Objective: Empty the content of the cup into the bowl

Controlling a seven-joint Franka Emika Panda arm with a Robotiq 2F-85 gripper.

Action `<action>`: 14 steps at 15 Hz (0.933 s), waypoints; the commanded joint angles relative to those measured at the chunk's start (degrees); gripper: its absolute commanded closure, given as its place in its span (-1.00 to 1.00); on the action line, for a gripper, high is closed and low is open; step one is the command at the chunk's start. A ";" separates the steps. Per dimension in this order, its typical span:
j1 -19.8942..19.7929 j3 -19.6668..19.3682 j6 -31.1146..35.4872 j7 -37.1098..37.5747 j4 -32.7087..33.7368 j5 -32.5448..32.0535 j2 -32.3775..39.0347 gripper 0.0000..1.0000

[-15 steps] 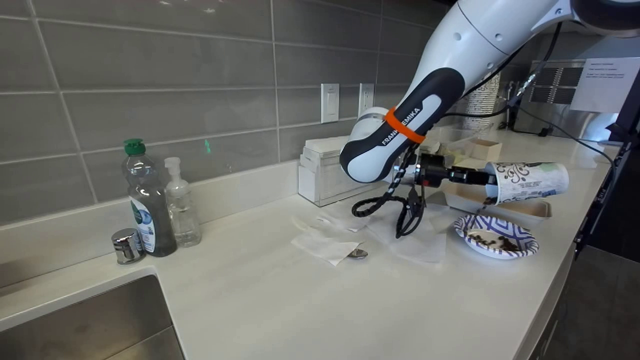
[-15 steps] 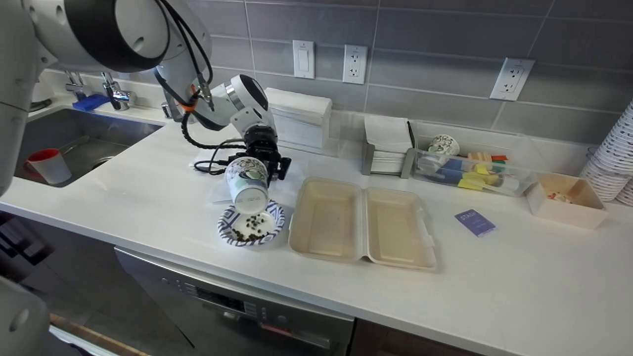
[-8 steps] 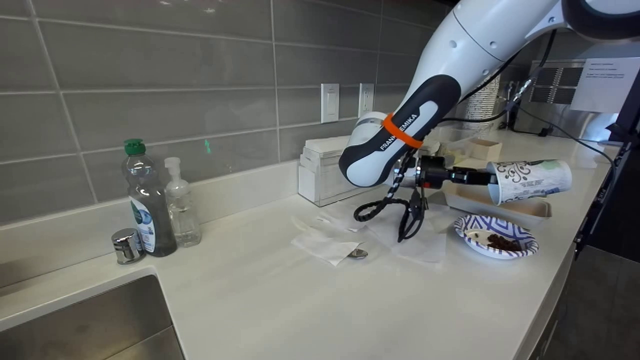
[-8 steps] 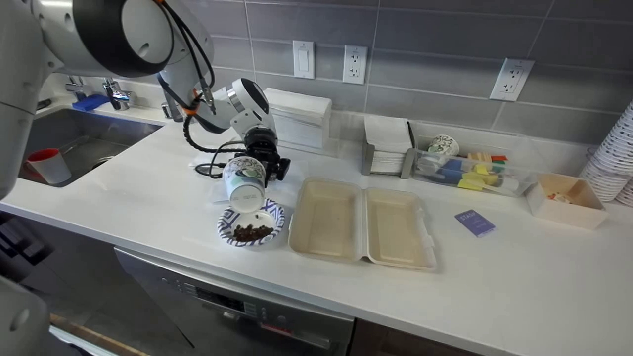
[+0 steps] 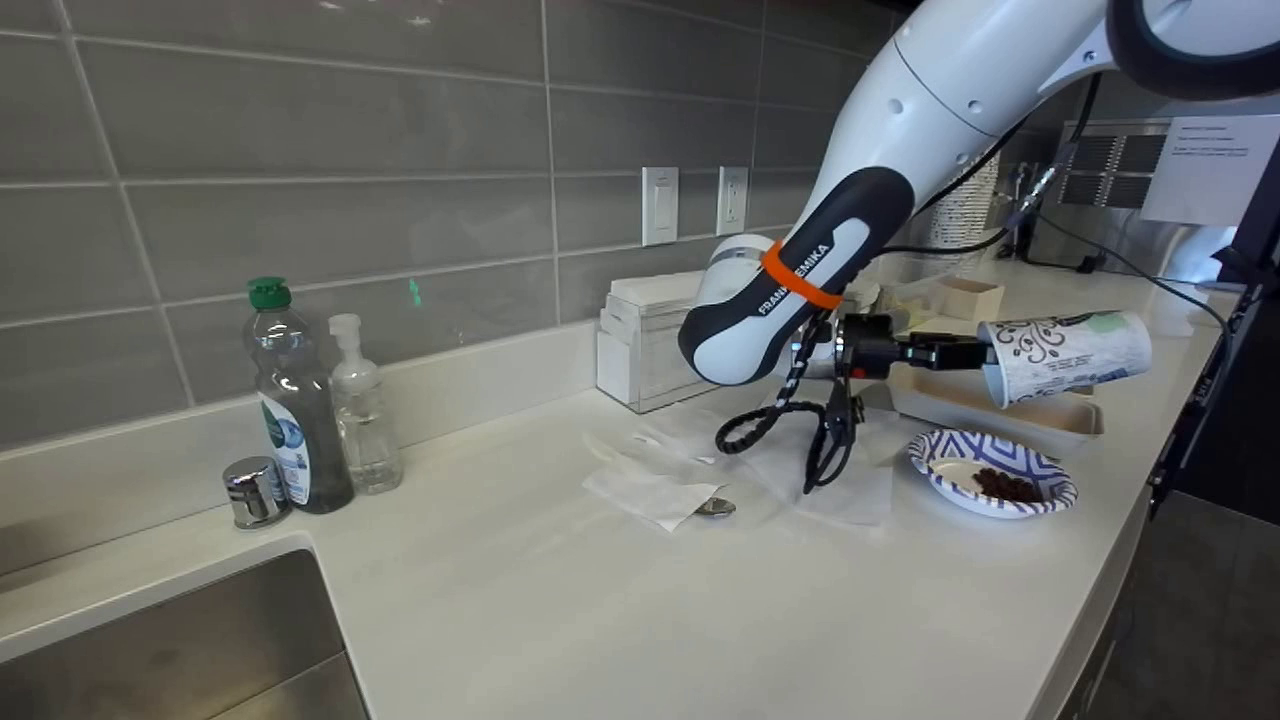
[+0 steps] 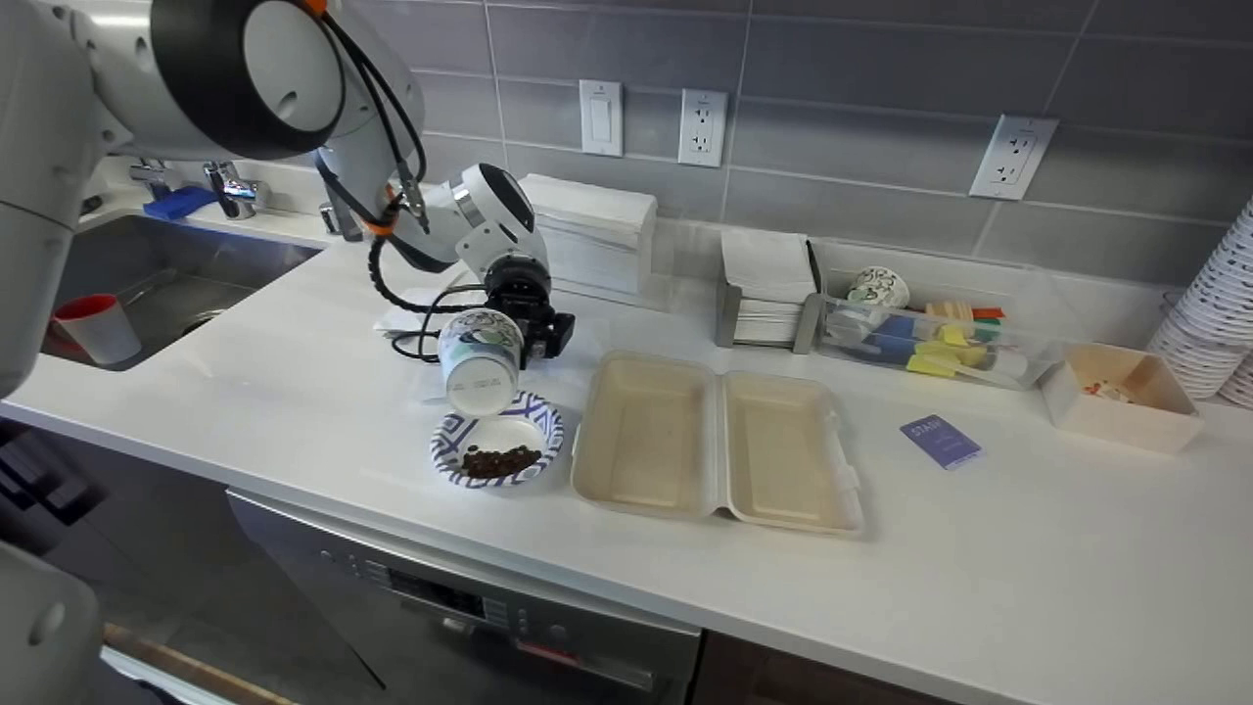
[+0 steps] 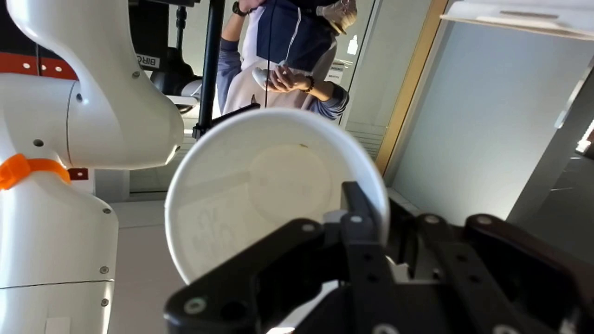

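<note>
Apparently, the pouring step was nearly complete: dark pieces (image 6: pixel 501 461) lay in the patterned-rim bowl (image 6: pixel 545 423), and the next move likely called for a light shake, then righting. At the right of an exterior view, the hand (image 5: pixel 986 354) was closed on the wall of the cup (image 5: pixel 1070 357), held near-horizontal above the bowl. White, tapered and scroll-printed, the cup showed one small fleck (image 7: pixel 303 145) inside.

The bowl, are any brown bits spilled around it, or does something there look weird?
I see no spill: the brown bits lie inside the bowl. The cup looks odd, held sideways above it, but that fits pouring.
</note>
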 commanded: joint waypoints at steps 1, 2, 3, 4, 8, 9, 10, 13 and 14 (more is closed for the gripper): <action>2.35 -1.46 0.67 3.11 -0.60 0.10 -1.54 0.97; 2.88 -1.35 1.45 4.34 -1.55 -0.02 -2.77 0.97; 3.51 -1.08 2.17 5.72 -2.49 -0.19 -4.04 0.97; 3.94 -0.69 2.51 7.02 -2.92 -0.27 -4.93 0.97; 4.95 2.70 6.66 13.41 -6.53 -2.94 -9.37 0.97; 5.35 3.65 7.81 14.45 -8.07 -4.25 -10.63 0.97; 5.69 4.66 9.02 15.21 -9.80 -5.64 -11.95 0.97; 6.23 7.83 13.06 17.27 -16.34 -8.92 -17.30 0.97; 6.32 8.88 14.38 17.16 -18.55 -10.13 -19.13 0.97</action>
